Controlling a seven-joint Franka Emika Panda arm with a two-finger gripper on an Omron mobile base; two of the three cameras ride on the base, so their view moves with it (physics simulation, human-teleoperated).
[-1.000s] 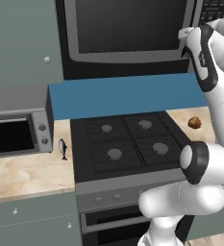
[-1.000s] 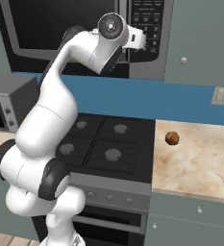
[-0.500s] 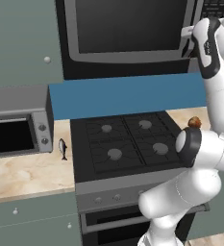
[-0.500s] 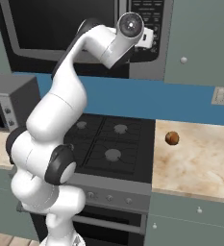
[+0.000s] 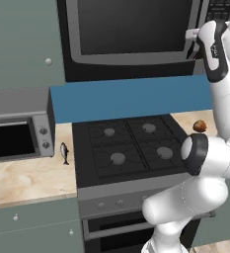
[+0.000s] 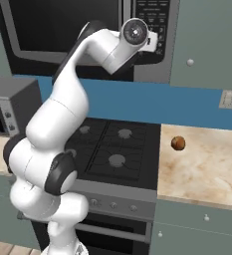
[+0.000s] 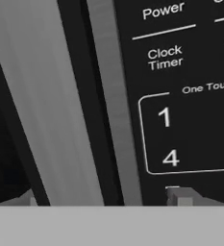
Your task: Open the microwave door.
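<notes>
The microwave (image 5: 111, 72) is built in above the stove, and its door (image 5: 131, 29) with the big dark glass window is shut. In the hand view the long grey bar handle (image 7: 51, 96) runs up the left, with the black keypad (image 7: 180, 101) to its right. My gripper (image 7: 101, 199) is open and right up at the door's handle side. Its fingertips (image 7: 180, 197) stand wide apart, with the handle and the door's edge strip between them. From the left base view my gripper (image 5: 191, 35) is at the door's right edge. In the right base view the wrist covers that spot below the keypad (image 6: 155, 15).
A silver toaster oven (image 5: 18, 133) stands on the counter to the left. The stove (image 5: 131, 148) lies under the microwave. A small fish-shaped thing (image 5: 64, 153) lies beside the stove, and a brown round object (image 6: 177, 143) sits on the right counter. My arm rises over the stove's right side.
The arm has lifted and swung its hand right, closer in to the microwave door's handle edge by the keypad. The door has stayed shut.
</notes>
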